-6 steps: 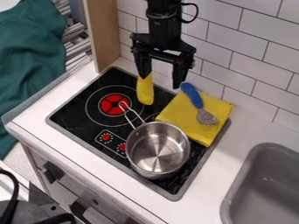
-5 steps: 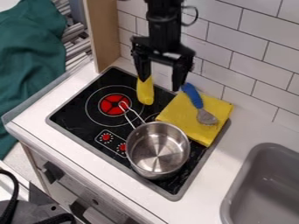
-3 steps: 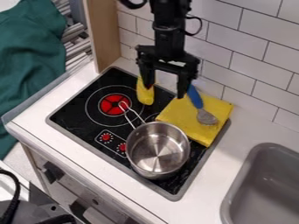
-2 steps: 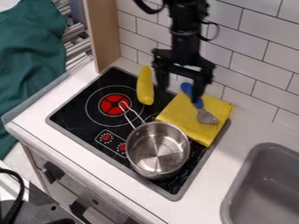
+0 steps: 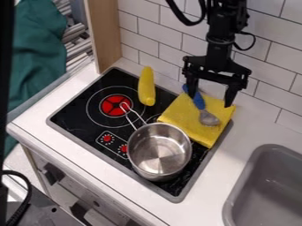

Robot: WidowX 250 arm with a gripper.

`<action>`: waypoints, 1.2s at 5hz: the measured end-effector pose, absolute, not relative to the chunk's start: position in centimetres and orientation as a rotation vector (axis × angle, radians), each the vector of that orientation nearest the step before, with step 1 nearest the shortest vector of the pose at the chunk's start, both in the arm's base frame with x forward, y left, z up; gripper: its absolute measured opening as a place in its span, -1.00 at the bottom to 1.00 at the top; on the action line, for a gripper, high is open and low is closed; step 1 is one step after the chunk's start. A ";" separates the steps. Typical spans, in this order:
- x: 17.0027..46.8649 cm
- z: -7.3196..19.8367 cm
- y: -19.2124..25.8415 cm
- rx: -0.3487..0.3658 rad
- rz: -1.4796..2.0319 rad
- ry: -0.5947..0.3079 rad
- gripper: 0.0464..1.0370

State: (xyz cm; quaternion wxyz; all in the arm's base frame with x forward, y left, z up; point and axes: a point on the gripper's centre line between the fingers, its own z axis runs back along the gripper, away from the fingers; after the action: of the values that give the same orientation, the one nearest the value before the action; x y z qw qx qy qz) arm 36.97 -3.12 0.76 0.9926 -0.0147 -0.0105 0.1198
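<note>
The black gripper (image 5: 209,100) hangs open over the back part of the yellow cloth (image 5: 183,116), with nothing held between its fingers. Beneath it, a blue-handled spoon or spatula (image 5: 208,118) lies on the cloth, its grey head toward the front and the handle's upper end close to the finger on the picture's left. To the left, a yellow elongated object (image 5: 147,87) rests at the back of the stove. A steel pot (image 5: 159,151) stands on the front right of the stove, its wire handle pointing back left over the red burner's edge.
The black stove top (image 5: 77,110) has a red burner (image 5: 115,106) at left and red knobs in front. A grey sink (image 5: 265,190) is at the lower right. White wall tiles stand close behind the gripper, and a wooden panel (image 5: 103,35) rises at the back left.
The arm and open gripper have moved right, from above the yellow elongated object to over the cloth and the blue handle. The objects on the stove have stayed where they were.
</note>
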 end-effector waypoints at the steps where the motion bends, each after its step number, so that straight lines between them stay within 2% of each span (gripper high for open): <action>1: 36.8 -0.5 -3.0 -0.023 0.308 0.000 0.94; 4: 36.1 -2.2 -2.0 0.000 0.356 0.039 0.94; 6: 37.8 -2.3 -0.7 0.051 0.366 -0.014 0.94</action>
State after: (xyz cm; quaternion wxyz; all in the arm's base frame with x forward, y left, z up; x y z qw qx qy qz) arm 37.79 -0.73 -2.30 0.9829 0.0255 -0.0072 0.1820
